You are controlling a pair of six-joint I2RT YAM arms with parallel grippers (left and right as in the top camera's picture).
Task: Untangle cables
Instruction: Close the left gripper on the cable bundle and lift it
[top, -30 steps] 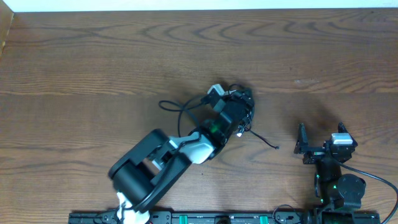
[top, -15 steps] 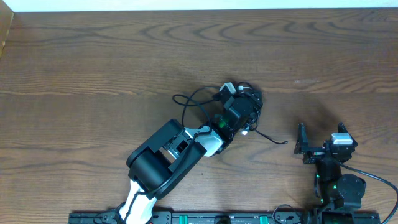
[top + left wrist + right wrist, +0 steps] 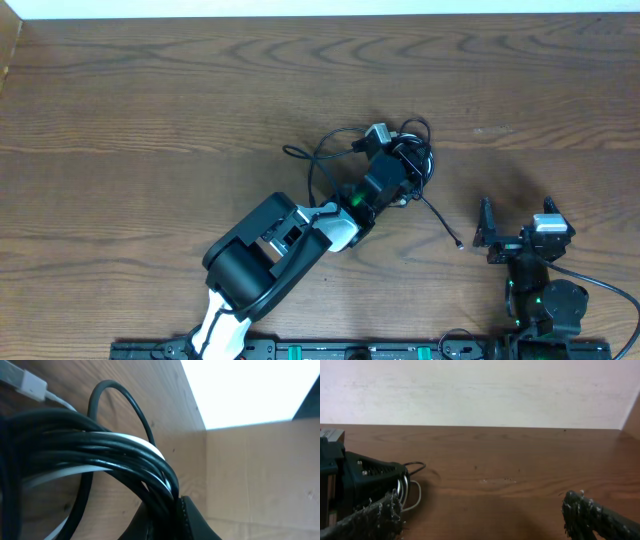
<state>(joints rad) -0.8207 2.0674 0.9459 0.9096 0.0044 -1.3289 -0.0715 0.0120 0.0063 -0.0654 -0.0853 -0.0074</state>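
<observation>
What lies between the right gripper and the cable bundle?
In the overhead view, one loose black tail runs from the cable bundle toward the right gripper, ending short of it. Otherwise only bare table.

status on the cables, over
Left hand shut on the cables, bundle still tangled. Right hand open, apart from them. Nothing in the way.

Robot lab bench: wooden table (image 3: 150,100) against plain white wall (image 3: 480,390).

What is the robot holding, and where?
The left gripper pinches the tangled bundle of thin black and white cables where its strands bunch together. The open right gripper holds nothing.
</observation>
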